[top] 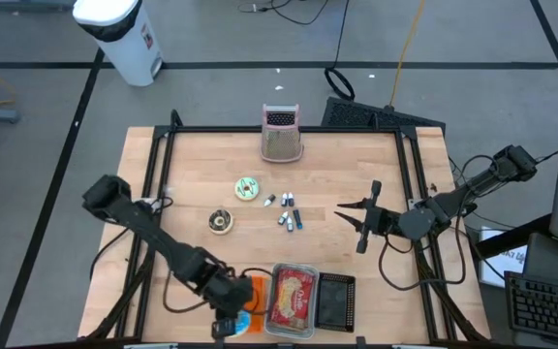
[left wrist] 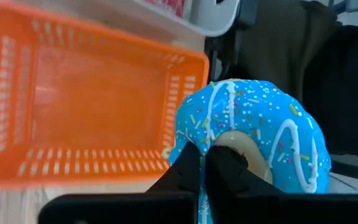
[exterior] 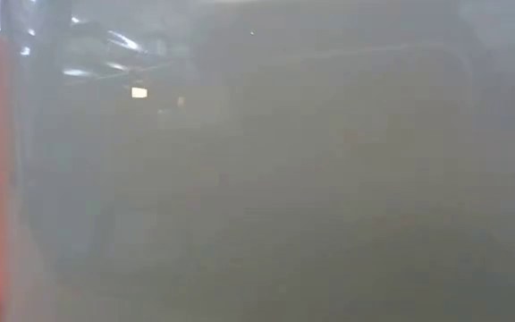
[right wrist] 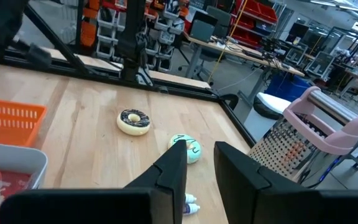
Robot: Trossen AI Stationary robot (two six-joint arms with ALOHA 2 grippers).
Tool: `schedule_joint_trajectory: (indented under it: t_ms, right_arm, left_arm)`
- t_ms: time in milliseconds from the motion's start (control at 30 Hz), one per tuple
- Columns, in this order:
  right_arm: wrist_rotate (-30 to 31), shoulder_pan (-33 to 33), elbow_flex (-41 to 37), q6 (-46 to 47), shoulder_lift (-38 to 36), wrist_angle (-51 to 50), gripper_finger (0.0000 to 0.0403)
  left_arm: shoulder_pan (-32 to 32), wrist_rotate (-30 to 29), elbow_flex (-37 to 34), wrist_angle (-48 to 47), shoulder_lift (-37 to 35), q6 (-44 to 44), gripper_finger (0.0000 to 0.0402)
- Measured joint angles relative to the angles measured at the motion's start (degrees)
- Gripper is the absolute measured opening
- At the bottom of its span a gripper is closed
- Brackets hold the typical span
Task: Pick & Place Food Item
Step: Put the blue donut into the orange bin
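sprinkles show on the blue frosted donut our left claw is clamped on, beside the orange basket. our right claw hangs slightly parted, empty, above the table.

Wooden table carries two donuts, grater, orange basket

Glossy blue-iced donut, orange slotted plastic basket, smooth pale wooden surface, perforated metal grater.
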Motion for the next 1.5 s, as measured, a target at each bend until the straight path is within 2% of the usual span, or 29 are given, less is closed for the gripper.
schedule_joint_trajectory:
  t_ms: [333,467,700,933,1200,1500]
  right_arm:
    - [0.1,0.0,0.0,1.1,0.4,3.3,0.0071]
    - [0.2,0.0,0.0,1.3,1.5,4.2,0.0070]
    - [0.0,0.0,0.0,-2.9,4.1,10.3,0.0070]
    - [0.0,0.0,0.0,-3.3,4.4,10.6,0.0070]
    - [0.0,0.0,0.0,-3.5,4.4,10.5,0.0070]
    - [0.0,0.0,0.0,-3.5,4.4,10.4,0.0070]
  left_arm:
    - [2.4,1.6,1.3,-2.3,2.2,8.2,0.0003]
    - [2.5,2.3,-0.5,0.9,2.2,9.7,0.0006]
    - [2.7,2.8,-4.6,5.0,2.2,8.6,0.0006]
    - [3.1,2.5,-7.1,10.3,2.2,8.5,0.0006]
    - [3.8,3.0,-7.3,10.9,3.7,8.8,0.0007]
    - [4.2,6.6,-7.3,14.2,6.4,9.5,0.0014]
